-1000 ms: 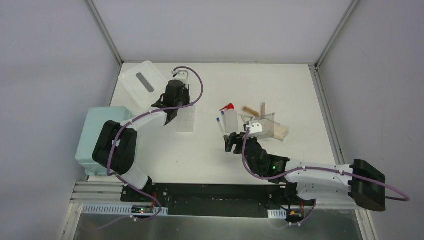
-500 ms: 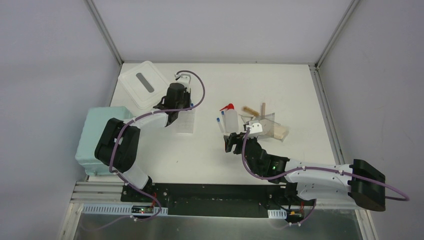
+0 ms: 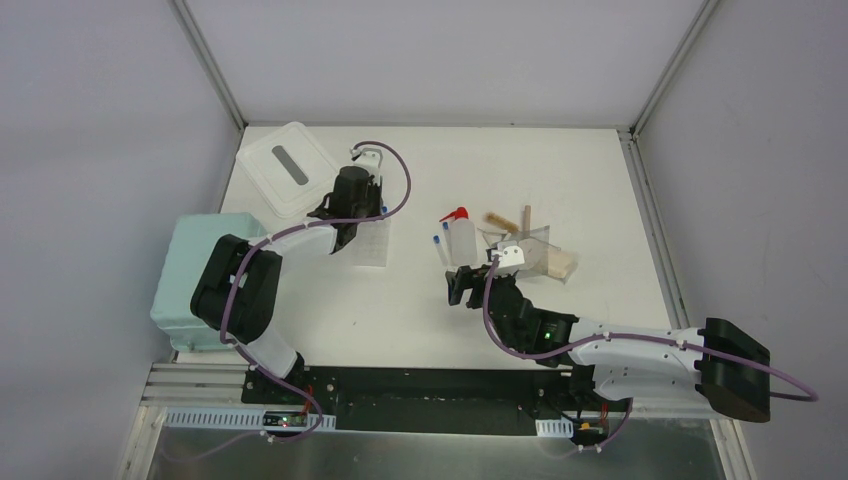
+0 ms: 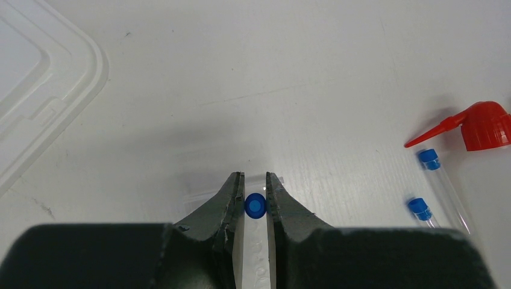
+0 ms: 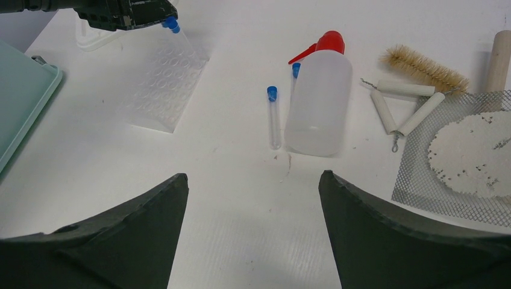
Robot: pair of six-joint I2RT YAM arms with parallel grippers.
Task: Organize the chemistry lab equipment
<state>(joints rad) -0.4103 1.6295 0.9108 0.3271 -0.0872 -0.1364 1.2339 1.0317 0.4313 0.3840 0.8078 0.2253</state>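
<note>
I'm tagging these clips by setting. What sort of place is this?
Probably a staged robot test cell rather than a working lab: a white table inside plain walls, set with chemistry gear: a squeeze bottle, blue-capped tubes and a clear tube rack.

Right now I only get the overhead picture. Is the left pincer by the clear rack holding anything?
Observer: Yes. The left wrist view shows the left pincer shut on a tube, whose blue cap shows between its fingers.
Operator: And the other one, is it gripping something too?
Observer: No. In the right wrist view the right pincer is wide open, with only bare table between its fingers.
Operator: Any more tubes to collect?
Observer: Two. A loose tube lies flat beside the bottle, and a second is half hidden behind it.
</note>
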